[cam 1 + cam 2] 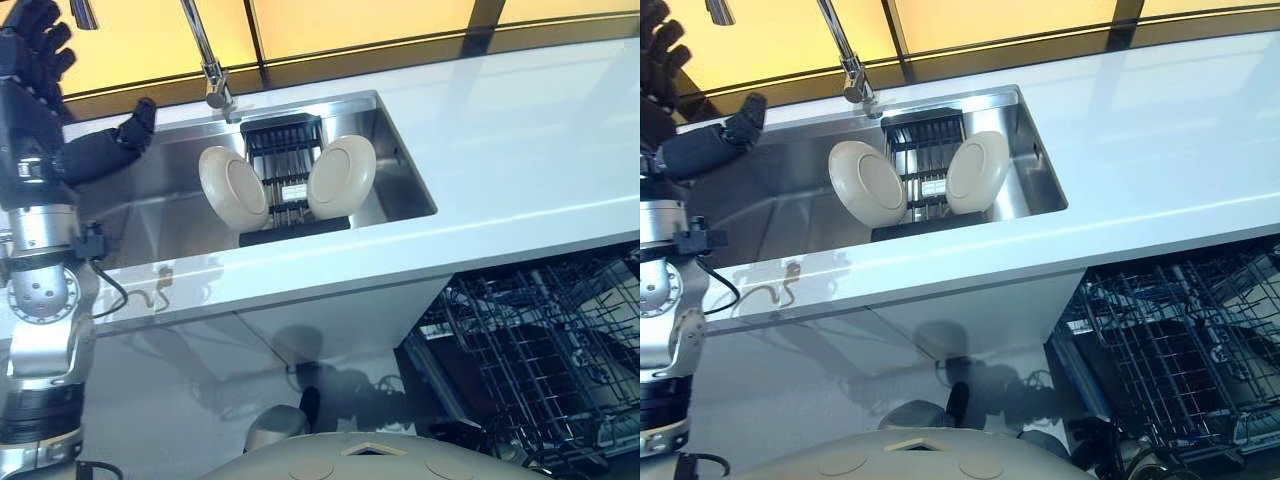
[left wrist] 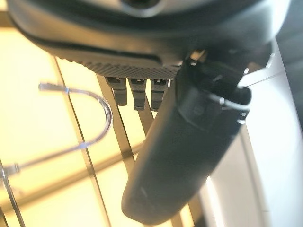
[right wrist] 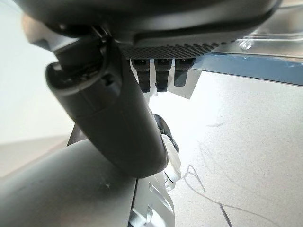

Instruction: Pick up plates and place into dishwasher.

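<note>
Leaning on edge against a dark rack point(image 1: 285, 170) in the steel sink point(image 1: 170, 215), two cream plates, the left plate point(image 1: 233, 187) and the right plate point(image 1: 342, 177), wait untouched. These look stiff, glazed and probably slippery (likely breakable if knocked on steel), so I judge the exposed upper rim the best place to pinch, thumb on one face and fingers behind. Raised above the sink's far left corner, the left hand point(image 1: 40, 60) hangs with fingers relaxed and empty. Past the white desk point(image 1: 520, 130), the dishwasher rack point(image 1: 545, 350) stands pulled out. Showing in its wrist view, the right hand point(image 3: 142, 71) holds nothing, fingers loose.
</note>
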Motion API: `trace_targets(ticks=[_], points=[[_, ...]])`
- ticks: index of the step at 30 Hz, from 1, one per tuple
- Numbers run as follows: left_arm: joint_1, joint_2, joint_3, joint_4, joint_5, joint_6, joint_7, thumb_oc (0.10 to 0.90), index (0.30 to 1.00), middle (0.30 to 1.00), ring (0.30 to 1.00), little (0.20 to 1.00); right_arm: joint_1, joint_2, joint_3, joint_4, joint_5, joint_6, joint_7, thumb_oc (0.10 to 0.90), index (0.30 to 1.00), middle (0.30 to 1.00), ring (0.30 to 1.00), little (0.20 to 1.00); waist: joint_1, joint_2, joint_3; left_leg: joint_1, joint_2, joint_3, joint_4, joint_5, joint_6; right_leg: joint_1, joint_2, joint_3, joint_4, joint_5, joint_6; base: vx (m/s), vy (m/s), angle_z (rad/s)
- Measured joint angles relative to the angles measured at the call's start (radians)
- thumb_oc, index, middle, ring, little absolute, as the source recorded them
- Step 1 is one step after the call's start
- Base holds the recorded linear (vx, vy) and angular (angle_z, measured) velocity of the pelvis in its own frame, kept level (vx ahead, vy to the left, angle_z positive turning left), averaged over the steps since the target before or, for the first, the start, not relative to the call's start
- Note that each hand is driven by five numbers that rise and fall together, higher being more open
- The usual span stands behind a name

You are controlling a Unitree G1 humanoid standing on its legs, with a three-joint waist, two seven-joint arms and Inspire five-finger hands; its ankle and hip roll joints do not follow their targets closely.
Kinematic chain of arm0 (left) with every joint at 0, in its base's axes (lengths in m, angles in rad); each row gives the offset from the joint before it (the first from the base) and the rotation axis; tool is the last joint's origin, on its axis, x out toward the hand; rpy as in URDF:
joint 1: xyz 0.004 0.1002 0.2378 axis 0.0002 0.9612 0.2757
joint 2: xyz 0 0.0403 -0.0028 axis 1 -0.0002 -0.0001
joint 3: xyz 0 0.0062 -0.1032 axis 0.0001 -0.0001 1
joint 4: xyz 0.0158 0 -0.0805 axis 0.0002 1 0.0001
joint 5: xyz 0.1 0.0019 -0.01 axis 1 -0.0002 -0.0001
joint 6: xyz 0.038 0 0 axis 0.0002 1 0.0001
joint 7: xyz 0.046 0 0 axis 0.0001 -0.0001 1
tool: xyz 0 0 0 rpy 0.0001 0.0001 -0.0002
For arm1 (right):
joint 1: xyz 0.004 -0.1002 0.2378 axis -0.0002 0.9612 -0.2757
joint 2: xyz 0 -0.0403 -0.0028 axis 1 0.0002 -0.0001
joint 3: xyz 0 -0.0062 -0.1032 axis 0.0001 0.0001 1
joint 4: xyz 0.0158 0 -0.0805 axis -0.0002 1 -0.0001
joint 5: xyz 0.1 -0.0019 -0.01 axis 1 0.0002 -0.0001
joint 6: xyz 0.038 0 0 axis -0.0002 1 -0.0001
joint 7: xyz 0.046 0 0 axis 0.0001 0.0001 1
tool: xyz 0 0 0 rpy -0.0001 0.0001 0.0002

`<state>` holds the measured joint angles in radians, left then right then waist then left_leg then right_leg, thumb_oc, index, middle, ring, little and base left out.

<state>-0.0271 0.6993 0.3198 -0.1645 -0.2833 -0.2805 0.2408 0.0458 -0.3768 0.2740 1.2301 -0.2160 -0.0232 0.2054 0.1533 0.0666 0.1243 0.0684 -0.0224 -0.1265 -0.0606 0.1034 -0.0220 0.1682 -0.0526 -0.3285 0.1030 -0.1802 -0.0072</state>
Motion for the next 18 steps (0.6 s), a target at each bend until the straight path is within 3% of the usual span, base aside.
trace_targets(ticks=[3, 5, 10, 14, 18], points=[[0.021, 0.064, 0.003, 0.047, 0.147, 0.03, 0.023, 0.8, 0.9, 0.9, 0.9, 0.9, -0.002, 0.001, 0.0, 0.0, -0.004, 0.001, 0.008, 0.8, 0.9, 0.9, 0.9, 0.9, -0.005, -0.004, -0.009, 0.008, 0.001, 0.004, -0.018, 0.003, -0.001, 0.001, 0.003, 0.005, -0.008, -0.001, 0.001, 0.04, 0.046, -0.03], [0.024, 0.17, 0.003, 0.11, 0.303, 0.07, 0.026, 0.8, 0.9, 0.9, 0.9, 0.9, -0.003, 0.003, 0.0, -0.001, -0.007, 0.002, 0.019, 0.8, 0.9, 0.9, 0.9, 0.9, -0.011, -0.007, -0.011, 0.008, 0.002, 0.005, -0.021, 0.003, -0.001, 0.002, 0.006, 0.012, -0.013, 0.0, 0.001, 0.06, 0.042, -0.02], [0.007, 0.383, -0.004, 0.232, 0.468, 0.095, -0.021, 0.8, 0.9, 0.9, 0.9, 0.9, -0.011, -0.001, 0.006, -0.011, -0.008, 0.007, 0.03, 0.8, 0.9, 0.9, 0.9, 0.9, -0.036, -0.008, -0.012, 0.008, 0.002, 0.032, -0.028, 0.004, 0.001, 0.001, 0.004, 0.022, -0.019, 0.001, 0.002, 0.04, 0.04, -0.03], [-0.052, 0.42, -0.044, 0.268, 0.482, 0.105, -0.135, 0.8, 0.9, 0.9, 0.9, 0.9, -0.015, -0.004, 0.006, -0.021, -0.008, 0.016, 0.045, 0.8, 0.9, 0.9, 0.9, 0.9, -0.052, -0.008, -0.012, 0.009, 0.003, 0.054, -0.028, 0.003, 0.003, 0.0, 0.008, 0.05, -0.024, 0.001, 0.002, 0.03, 0.049, -0.02], [-0.053, 0.5, -0.139, 0.278, 0.655, 0.061, -0.174, 0.8, 0.9, 0.9, 0.9, 0.9, -0.023, -0.006, 0.006, -0.026, -0.008, 0.021, 0.053, 0.8, 0.9, 0.9, 0.9, 0.9, -0.068, -0.008, -0.012, 0.011, 0.004, 0.073, -0.028, 0.003, 0.003, -0.005, 0.012, 0.071, -0.026, 0.004, 0.001, 0.02, 0.032, -0.12]])
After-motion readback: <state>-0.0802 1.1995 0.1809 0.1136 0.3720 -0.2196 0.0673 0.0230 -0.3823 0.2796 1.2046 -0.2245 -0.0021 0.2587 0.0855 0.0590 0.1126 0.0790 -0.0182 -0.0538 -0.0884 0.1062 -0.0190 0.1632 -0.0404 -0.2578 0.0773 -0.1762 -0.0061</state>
